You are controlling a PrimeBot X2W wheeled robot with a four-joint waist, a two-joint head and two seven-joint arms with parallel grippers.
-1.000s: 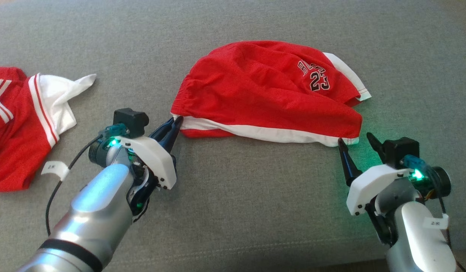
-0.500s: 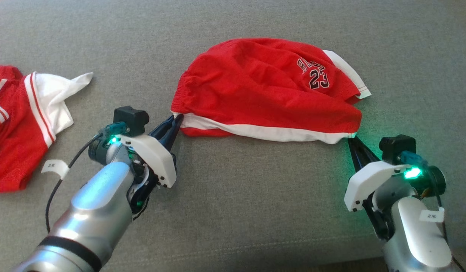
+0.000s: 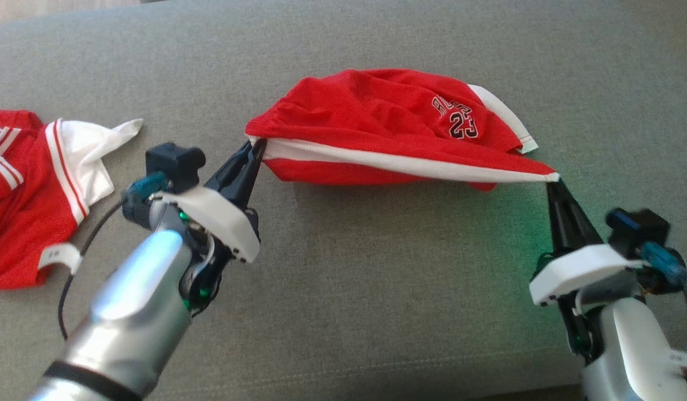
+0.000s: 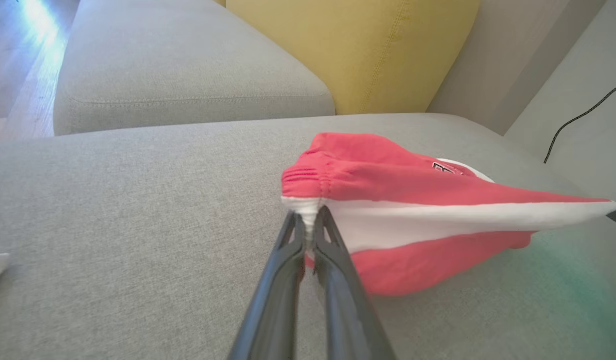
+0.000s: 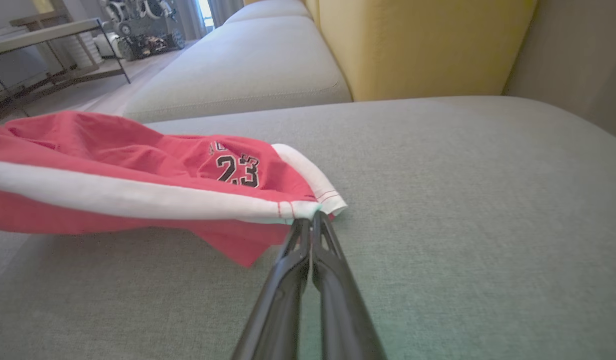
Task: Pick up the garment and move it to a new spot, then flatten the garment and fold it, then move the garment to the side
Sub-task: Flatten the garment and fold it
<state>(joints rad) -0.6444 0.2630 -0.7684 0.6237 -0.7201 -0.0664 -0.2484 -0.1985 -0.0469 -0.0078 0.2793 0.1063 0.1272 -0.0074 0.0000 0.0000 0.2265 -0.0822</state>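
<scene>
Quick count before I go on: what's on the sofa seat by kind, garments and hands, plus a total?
Pair of red shorts: 1
Crumpled red-and-white garment: 1
Hands, left hand and right hand, both shut on the red shorts' white trim: 2
Total: 4

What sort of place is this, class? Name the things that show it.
Probably a living room: a grey sofa seat under the red shorts, a yellow back cushion, and wooden floor beyond.

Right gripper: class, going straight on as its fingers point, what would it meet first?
The right gripper meets the red shorts first, their hem pinched in its tips; beyond, probably grey cushion.
</scene>
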